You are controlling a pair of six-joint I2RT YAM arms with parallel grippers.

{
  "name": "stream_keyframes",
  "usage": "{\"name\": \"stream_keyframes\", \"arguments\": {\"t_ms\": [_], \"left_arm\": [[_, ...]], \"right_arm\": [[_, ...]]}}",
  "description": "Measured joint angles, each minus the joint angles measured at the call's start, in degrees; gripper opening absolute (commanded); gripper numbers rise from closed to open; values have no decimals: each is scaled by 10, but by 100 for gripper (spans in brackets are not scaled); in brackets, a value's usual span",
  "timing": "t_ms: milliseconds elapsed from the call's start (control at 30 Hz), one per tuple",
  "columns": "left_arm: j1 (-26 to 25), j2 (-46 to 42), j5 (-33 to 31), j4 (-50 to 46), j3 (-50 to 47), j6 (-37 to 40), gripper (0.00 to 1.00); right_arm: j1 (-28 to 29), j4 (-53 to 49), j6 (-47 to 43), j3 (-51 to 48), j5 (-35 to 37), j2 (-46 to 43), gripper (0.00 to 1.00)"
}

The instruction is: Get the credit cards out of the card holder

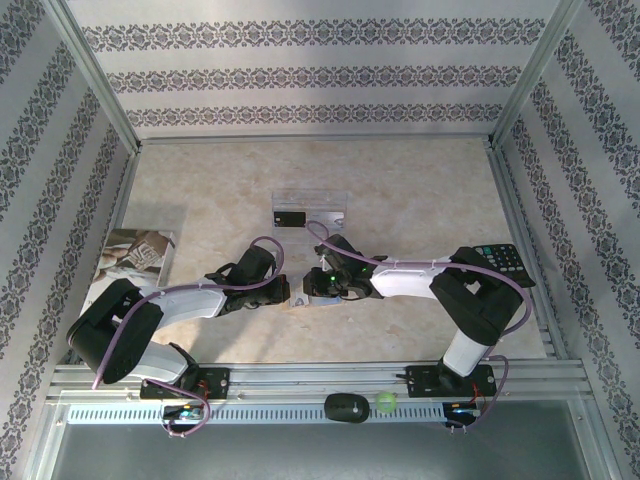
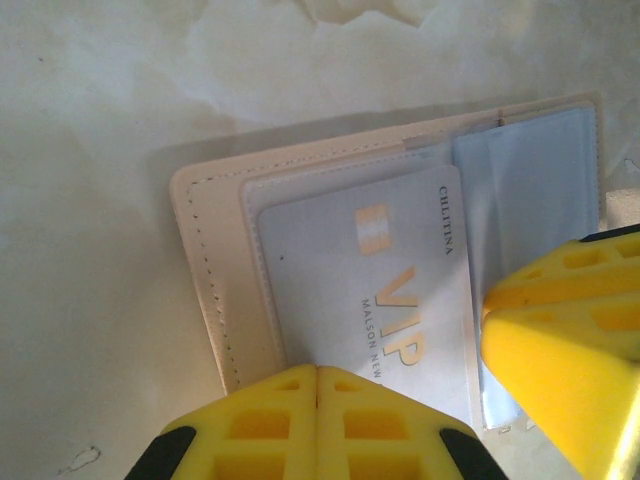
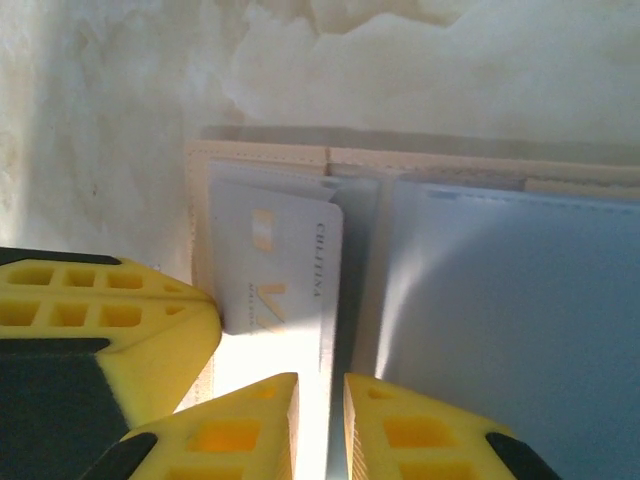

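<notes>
The card holder [image 2: 210,260] lies open on the table, tan outside and pale blue-grey inside [image 3: 500,300]. A pale whitish-grey credit card [image 2: 370,290] printed "VIP" sits in its left pocket. My left gripper [image 2: 318,375] is shut, its tips pinching the card holder's left side. My right gripper [image 3: 321,385] is open by a narrow gap, straddling the card's [image 3: 280,260] right edge. The two grippers meet at the table's middle [image 1: 300,290]. The black credit card [image 1: 289,216] lies in the clear tray [image 1: 325,205].
A printed booklet [image 1: 135,255] lies at the left. The black keypad device [image 1: 505,262] sits at the right, beside the right arm. A black mouse [image 1: 346,407] and a green ball [image 1: 386,402] rest on the front rail.
</notes>
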Motion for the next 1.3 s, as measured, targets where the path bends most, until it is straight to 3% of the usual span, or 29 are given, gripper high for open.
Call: {"name": "stream_keyframes", "arguments": {"t_ms": [333,733,1300], "left_arm": [[0,6,2,11,0,0,0],[0,7,3,13,0,0,0],[1,9,3,16,-4,0,0]], "right_arm": [[-8,50,19,-19,-29,11,16],[-15,85,35,-35,-43,15,0],[-37,104,47,-85,-25,-28,0]]}}
